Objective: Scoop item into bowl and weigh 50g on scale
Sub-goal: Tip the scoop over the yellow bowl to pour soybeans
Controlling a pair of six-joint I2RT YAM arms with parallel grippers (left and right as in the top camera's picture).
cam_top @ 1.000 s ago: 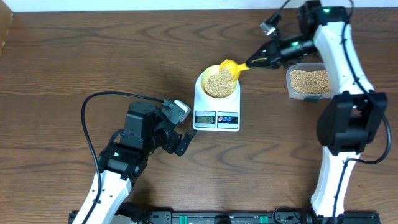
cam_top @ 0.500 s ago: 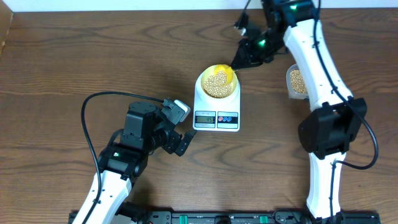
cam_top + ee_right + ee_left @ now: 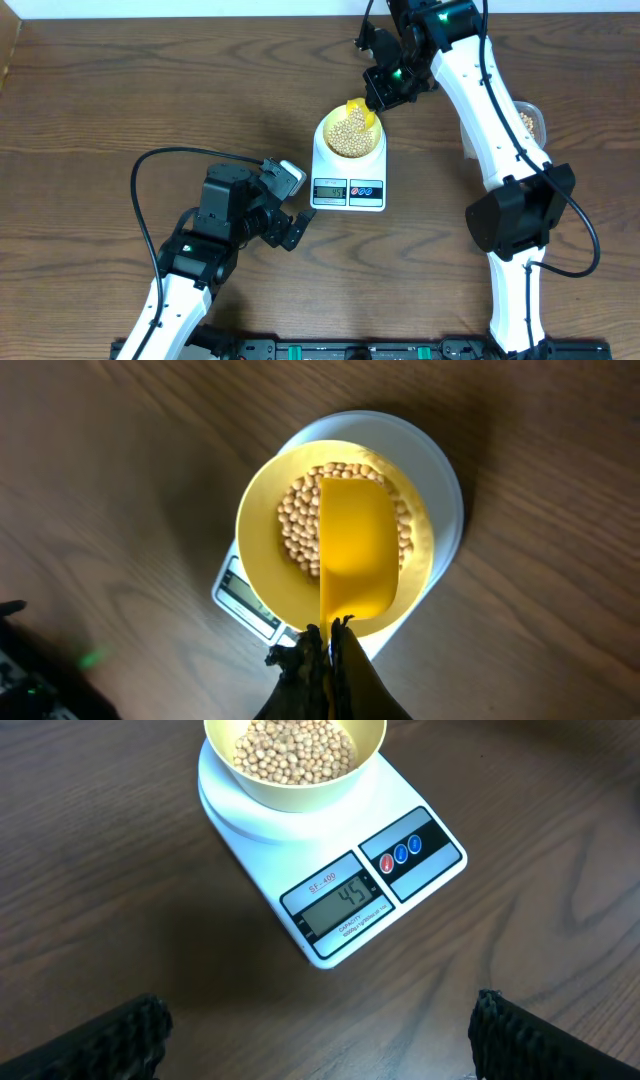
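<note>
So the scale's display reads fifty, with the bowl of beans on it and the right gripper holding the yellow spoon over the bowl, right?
Not fifty. The left wrist view shows the scale reading 45; the rest is right.

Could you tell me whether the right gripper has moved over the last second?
Yes: the right gripper, holding the spoon, swung left toward the far edge of the scale.

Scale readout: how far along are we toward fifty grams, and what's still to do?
Done: the bowl sits on the scale, heaped with beans, and the display reads 45. In hand: the right tool is shut on the yellow spoon, held over the bowl. Left: a few more beans to reach 50, probably a small top-up.
</note>
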